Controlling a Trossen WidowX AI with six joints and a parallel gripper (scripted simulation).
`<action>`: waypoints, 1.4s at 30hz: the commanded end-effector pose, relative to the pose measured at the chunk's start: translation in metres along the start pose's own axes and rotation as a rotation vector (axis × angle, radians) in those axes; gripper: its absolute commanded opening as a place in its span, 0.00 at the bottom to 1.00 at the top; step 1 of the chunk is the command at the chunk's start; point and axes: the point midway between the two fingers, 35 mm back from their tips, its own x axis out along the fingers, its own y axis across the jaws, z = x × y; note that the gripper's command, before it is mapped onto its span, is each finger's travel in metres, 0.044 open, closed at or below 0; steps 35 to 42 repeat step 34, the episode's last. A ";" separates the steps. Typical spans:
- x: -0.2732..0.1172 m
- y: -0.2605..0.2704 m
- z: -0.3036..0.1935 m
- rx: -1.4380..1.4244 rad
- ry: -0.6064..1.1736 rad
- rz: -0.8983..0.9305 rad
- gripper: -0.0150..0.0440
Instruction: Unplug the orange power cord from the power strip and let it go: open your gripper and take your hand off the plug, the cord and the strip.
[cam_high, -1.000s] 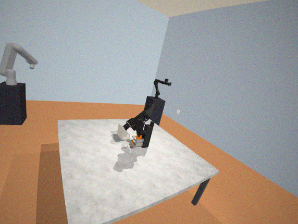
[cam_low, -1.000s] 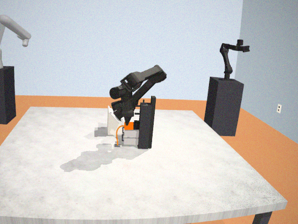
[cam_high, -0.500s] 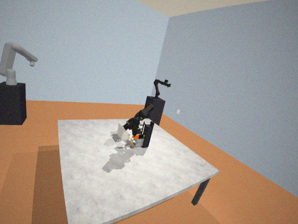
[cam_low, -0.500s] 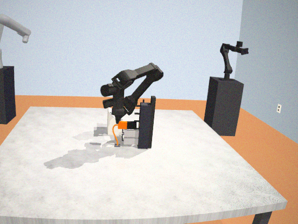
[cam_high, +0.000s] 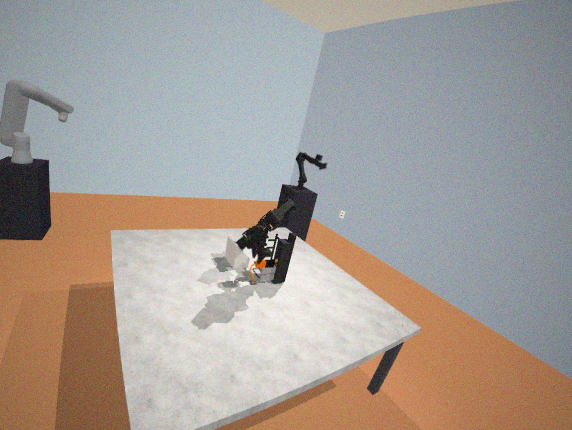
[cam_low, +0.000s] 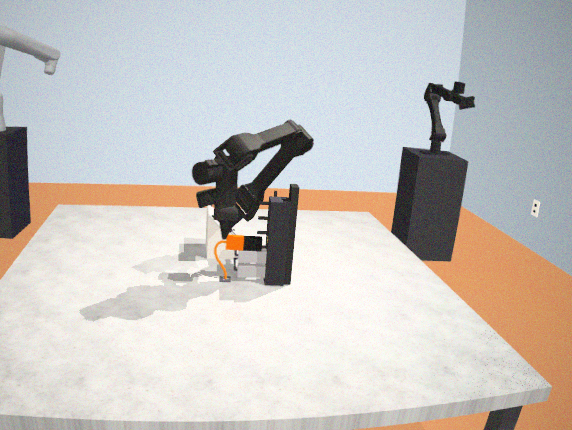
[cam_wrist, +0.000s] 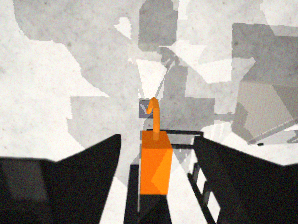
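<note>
Orange plug (cam_wrist: 155, 162) sits between the spread fingers of the claw (cam_wrist: 156, 165), untouched, beside the dark power strip (cam_low: 281, 235) near the worktop (cam_low: 350, 320) far edge; lifting straight up should clear the cord (cam_low: 218, 257) without snagging.

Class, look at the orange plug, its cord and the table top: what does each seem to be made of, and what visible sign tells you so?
Orange plug: likely hard matte plastic, with flat faces, sharp edges and uniform color. It sits between the open tool fingers.
Cord: probably rubbery sheathing; it is thin and bends in a smooth curve.
Table top: looks like stone or laminate, with mottled grey-white blotches and a dull finish; which one is unclear.
</note>
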 end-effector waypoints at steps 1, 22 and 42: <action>0.000 0.001 0.002 0.000 -0.001 0.002 0.88; -0.012 0.000 0.060 0.000 -0.005 0.002 1.00; -0.012 0.000 0.060 0.000 -0.005 0.002 1.00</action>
